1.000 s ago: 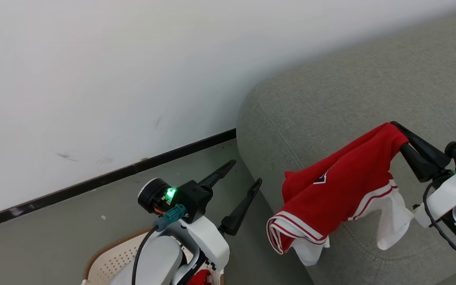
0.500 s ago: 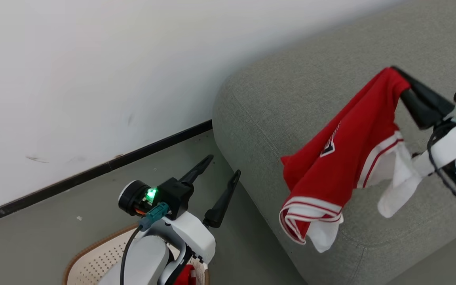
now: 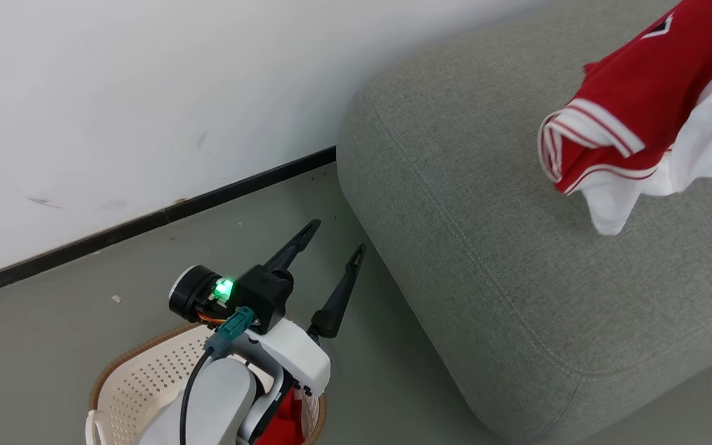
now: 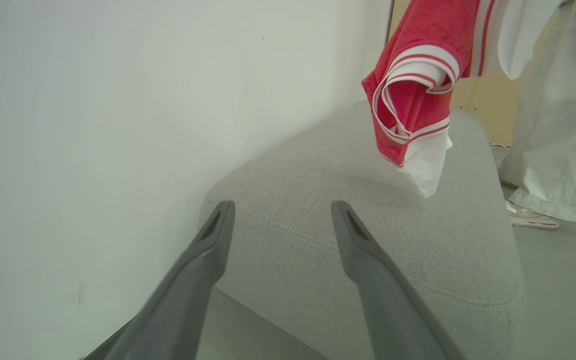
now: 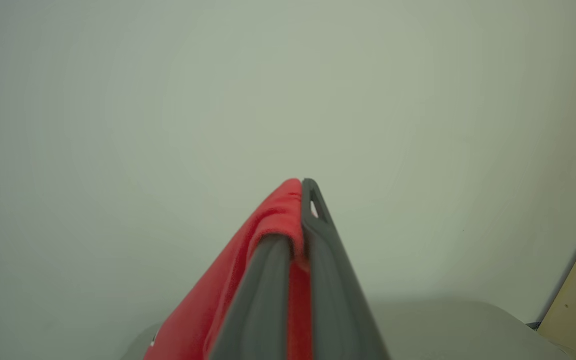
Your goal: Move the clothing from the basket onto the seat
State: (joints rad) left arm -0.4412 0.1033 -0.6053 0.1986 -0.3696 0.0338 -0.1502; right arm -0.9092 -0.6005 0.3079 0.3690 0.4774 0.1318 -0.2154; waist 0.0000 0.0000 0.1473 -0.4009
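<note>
PrimeBot X2W's left arm: a glossy white forearm shell (image 3: 223,398) ends in a black wrist block (image 3: 266,290) lit by a small green lamp (image 3: 225,287), beside a round black cap (image 3: 186,300) with a pale rim. A teal plug (image 3: 232,329) feeds a black cable (image 3: 189,386) (orange wires peek out beneath). The jaws are two long, tapering dark-grey fingers (image 3: 336,300), slotted near the tips.

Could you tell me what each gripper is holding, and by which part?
The right gripper pinches a bunched red fold of the soft red-and-white garment; the left gripper holds nothing.
</note>
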